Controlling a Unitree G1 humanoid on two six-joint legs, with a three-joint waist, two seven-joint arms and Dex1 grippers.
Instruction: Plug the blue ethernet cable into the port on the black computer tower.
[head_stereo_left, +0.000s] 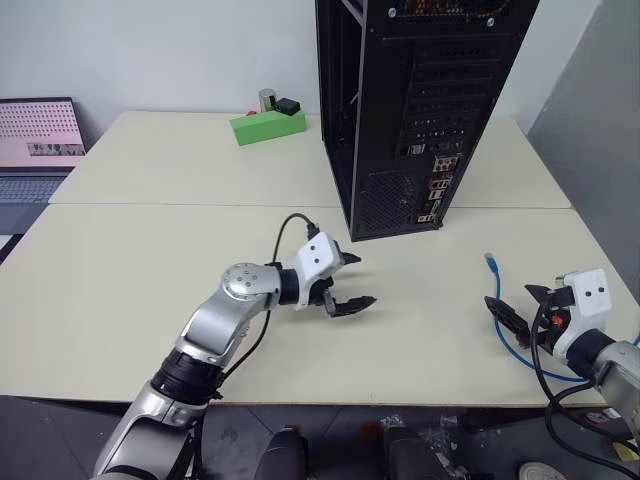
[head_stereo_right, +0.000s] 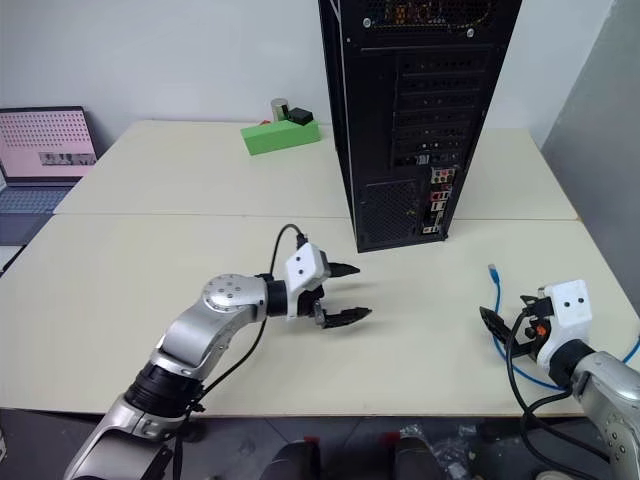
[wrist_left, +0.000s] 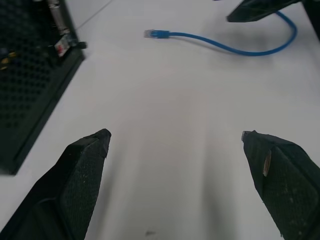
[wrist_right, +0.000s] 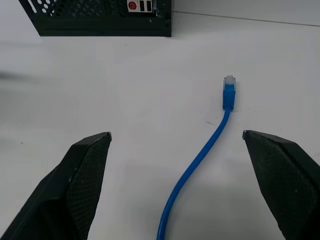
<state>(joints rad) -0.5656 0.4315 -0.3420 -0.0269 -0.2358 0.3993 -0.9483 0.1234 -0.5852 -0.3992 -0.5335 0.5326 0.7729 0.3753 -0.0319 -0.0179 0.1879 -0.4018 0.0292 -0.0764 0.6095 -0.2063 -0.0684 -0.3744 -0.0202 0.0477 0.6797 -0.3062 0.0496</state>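
Cable (head_stereo_left: 497, 300) lies unplugged on table (head_stereo_left: 150, 290), right of tower (head_stereo_left: 420, 110); left gripper (head_stereo_left: 350, 283) and right gripper (head_stereo_left: 520, 305) spread, empty; pickup, insertion outstanding.

Both head views look forward and down over the table (head_stereo_left: 150, 300), the computer tower (head_stereo_left: 400, 110) at upper centre. Each wrist view sits low and close to the tabletop, and both take in the blue cable (wrist_right: 200, 160) and the tower's base.
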